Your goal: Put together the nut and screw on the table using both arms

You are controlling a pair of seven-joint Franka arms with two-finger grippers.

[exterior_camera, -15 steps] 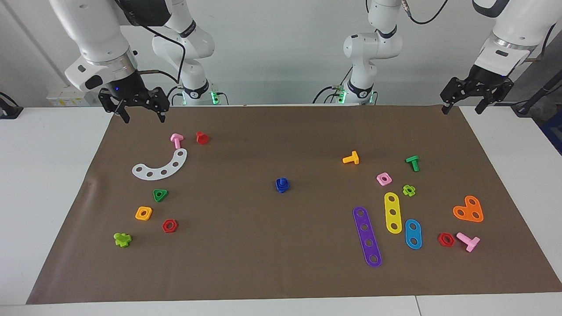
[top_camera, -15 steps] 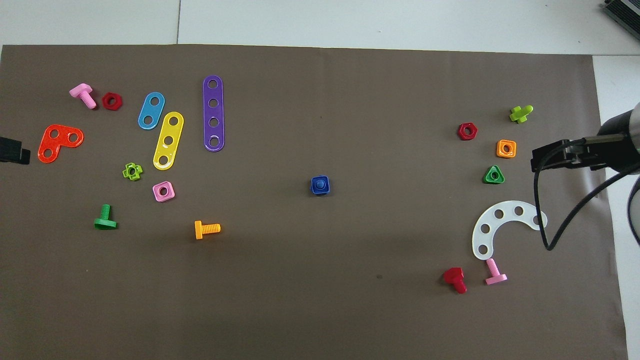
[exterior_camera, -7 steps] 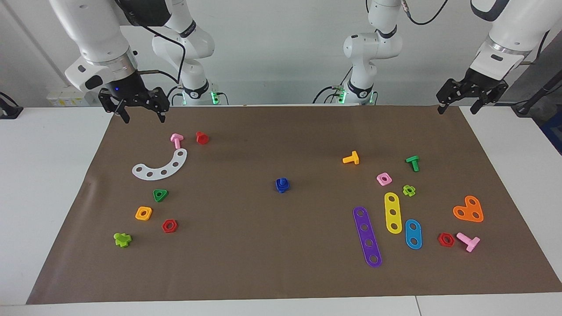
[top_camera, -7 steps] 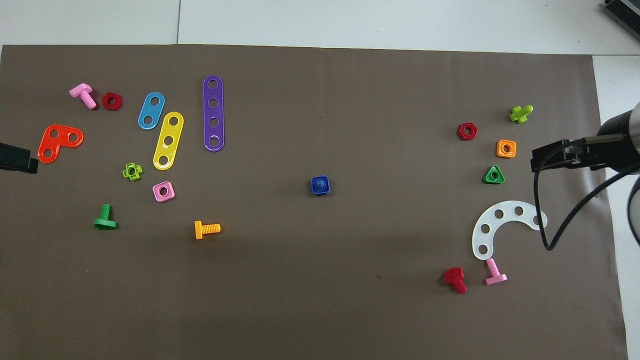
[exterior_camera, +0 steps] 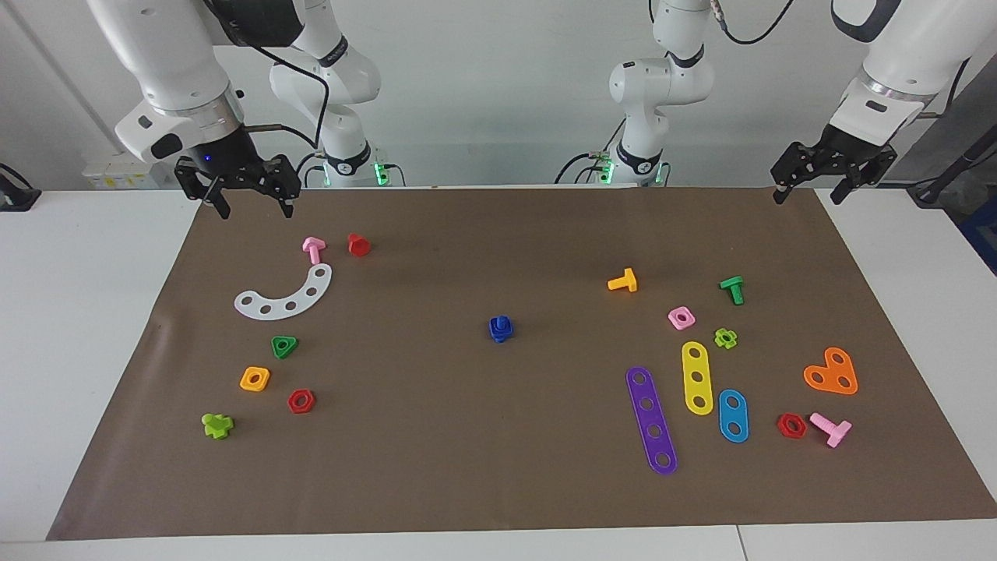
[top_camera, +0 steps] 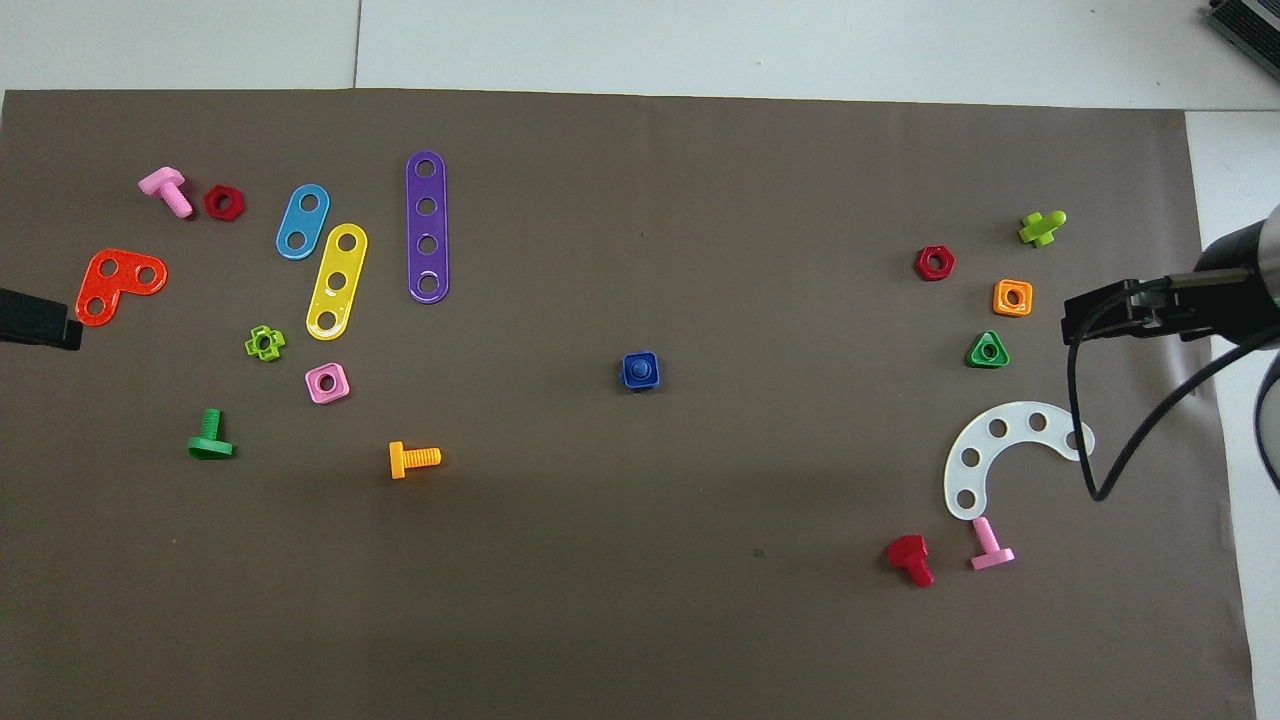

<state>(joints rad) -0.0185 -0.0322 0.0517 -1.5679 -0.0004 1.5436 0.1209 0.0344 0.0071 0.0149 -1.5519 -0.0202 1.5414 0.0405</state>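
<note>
The dark-blue nut (exterior_camera: 501, 334) lies in the middle of the brown mat (exterior_camera: 467, 436) on the white table (exterior_camera: 78, 312). The dark-blue screw (exterior_camera: 502, 320) stands in its hole, shaft end up; its head is hidden. They show in the overhead view as a square nut (top_camera: 628, 383) around the round screw (top_camera: 640, 371). My right gripper (exterior_camera: 257, 209) is open and empty, raised over the mat's corner near the robots at the right arm's end. My left gripper (exterior_camera: 806, 196) is open and empty over the corner at the left arm's end. Both are well apart from the nut.
At the right arm's end lie a white curved strip (exterior_camera: 284, 296), pink and red bolts, a green triangular nut (exterior_camera: 284, 346), an orange nut and a red nut. At the left arm's end lie purple (exterior_camera: 652, 419), yellow and blue strips, an orange bolt (exterior_camera: 623, 280) and other small parts.
My left gripper has shifted slightly along the mat's edge toward the table's middle. The right gripper and the blue nut and screw have not moved.
</note>
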